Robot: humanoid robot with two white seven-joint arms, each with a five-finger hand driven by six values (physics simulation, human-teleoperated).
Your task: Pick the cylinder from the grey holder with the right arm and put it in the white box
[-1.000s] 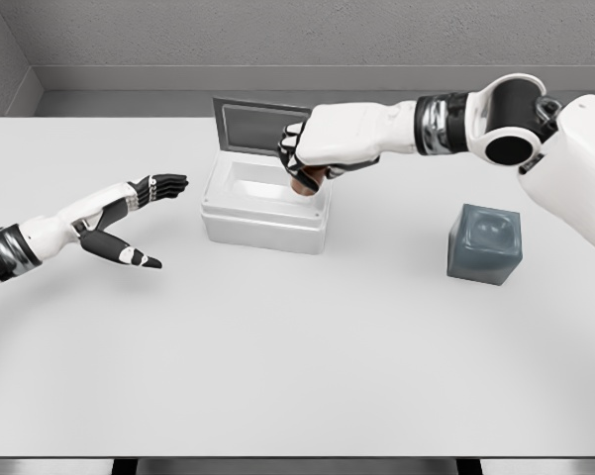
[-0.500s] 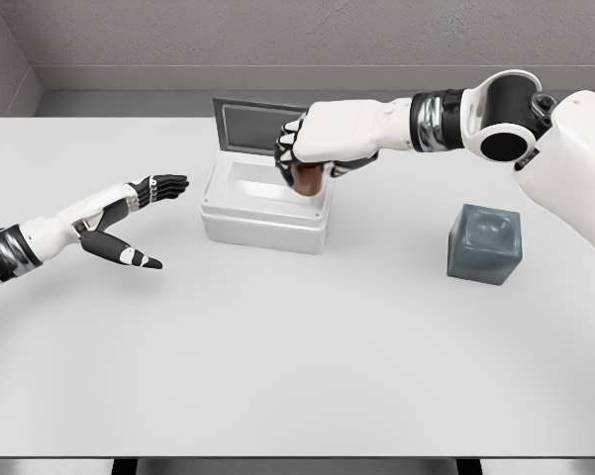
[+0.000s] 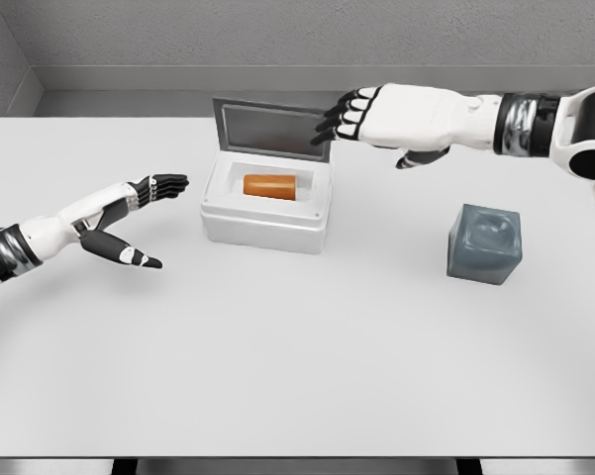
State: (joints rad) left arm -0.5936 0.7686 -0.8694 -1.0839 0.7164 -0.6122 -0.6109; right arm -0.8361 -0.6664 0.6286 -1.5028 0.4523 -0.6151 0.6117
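**Cylinder in box, right hand empty**

White table (image 3: 297, 376) carrying everything, grey wall behind. Right arm reaching in from the right edge, stretched out level above the table. Left arm in from the lower left, well left of the box, low over the table.

White box (image 3: 265, 213) left of table centre, lid (image 3: 270, 127) standing upright along its back edge, dark inner face toward the camera. Grey holder (image 3: 485, 242) well right of the box, nearer the camera, socket on top showing nothing inside.

Right hand (image 3: 376, 117) hovering above and just right of the box's back right corner, overlapping the lid's right end in this view; fingers (image 3: 345, 111) spread, thumb hanging down, gripping nothing, no contact with the cylinder. Left hand (image 3: 129, 213) open too, fingers extended toward the box, holding nothing.

Orange cylinder (image 3: 268, 185) lying on its side inside the box, roughly central, long axis running left-right.
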